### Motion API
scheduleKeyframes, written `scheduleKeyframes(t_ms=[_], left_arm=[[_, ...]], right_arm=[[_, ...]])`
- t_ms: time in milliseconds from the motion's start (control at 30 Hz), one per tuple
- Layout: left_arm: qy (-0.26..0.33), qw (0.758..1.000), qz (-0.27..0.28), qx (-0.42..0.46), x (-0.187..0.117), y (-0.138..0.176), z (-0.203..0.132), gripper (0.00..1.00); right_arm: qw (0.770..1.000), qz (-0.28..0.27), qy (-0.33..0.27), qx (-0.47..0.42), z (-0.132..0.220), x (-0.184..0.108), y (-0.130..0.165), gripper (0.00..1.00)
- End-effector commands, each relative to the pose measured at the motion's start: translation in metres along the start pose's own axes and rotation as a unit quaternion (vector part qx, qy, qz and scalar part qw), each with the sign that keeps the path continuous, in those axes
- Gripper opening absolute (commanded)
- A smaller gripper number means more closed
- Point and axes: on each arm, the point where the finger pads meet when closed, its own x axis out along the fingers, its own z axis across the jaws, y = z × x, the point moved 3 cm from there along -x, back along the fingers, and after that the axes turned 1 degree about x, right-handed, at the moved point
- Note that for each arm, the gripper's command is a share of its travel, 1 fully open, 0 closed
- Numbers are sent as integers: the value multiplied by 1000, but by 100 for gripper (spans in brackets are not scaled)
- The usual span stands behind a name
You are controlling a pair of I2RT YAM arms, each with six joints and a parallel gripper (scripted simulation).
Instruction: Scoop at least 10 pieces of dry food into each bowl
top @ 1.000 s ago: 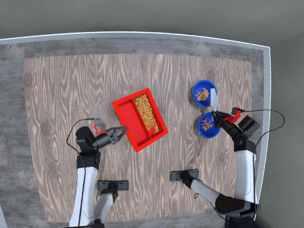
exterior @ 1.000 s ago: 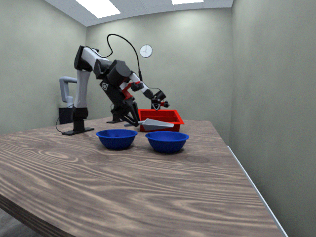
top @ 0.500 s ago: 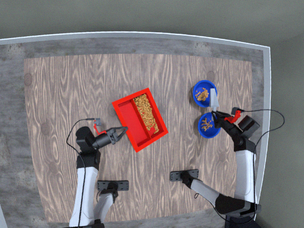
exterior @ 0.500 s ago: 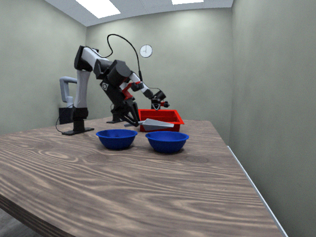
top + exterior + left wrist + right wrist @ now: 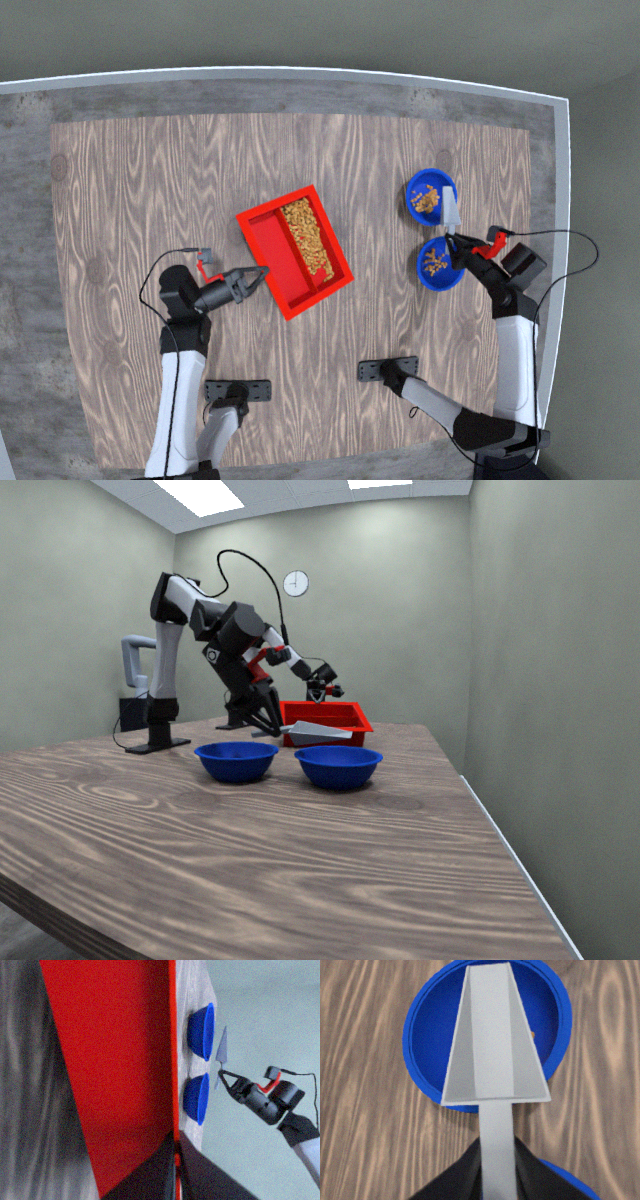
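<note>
My right gripper (image 5: 450, 237) (image 5: 279, 732) (image 5: 219, 1070) is shut on the handle of the grey scoop (image 5: 449, 206) (image 5: 315, 733) (image 5: 492, 1050). The scoop's blade is empty and hangs above the right side of the far blue bowl (image 5: 431, 177) (image 5: 338, 773) (image 5: 199, 1032) (image 5: 435, 1035). The near blue bowl (image 5: 439, 283) (image 5: 237, 766) (image 5: 195, 1100) (image 5: 568, 1178) lies partly under the gripper. Both bowls stand upright with several pieces inside. My left gripper (image 5: 266, 269) (image 5: 176, 1138) is shut on the rim of the red box (image 5: 333, 235) (image 5: 325, 743) (image 5: 115, 1035). Dry food (image 5: 305, 227) fills much of its right compartment.
The box stands left of the bowls on the wooden table (image 5: 377, 310) (image 5: 232, 852), with a wide gap between them. Its left compartment (image 5: 276, 253) holds no visible food. The two bowls stand close together. No spilled pieces are discernible on the table.
</note>
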Motion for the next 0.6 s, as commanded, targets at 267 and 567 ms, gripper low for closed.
scheduleKeyframes(t_ms=[267, 567], left_arm=[[20, 999, 10, 27, -5, -6, -19, 0], [36, 999, 2, 36, -6, -9, -10, 0]], right_arm=[[999, -33, -4, -25, 4, -2, -18, 0], [999, -33, -4, -25, 4, -2, -18, 0]])
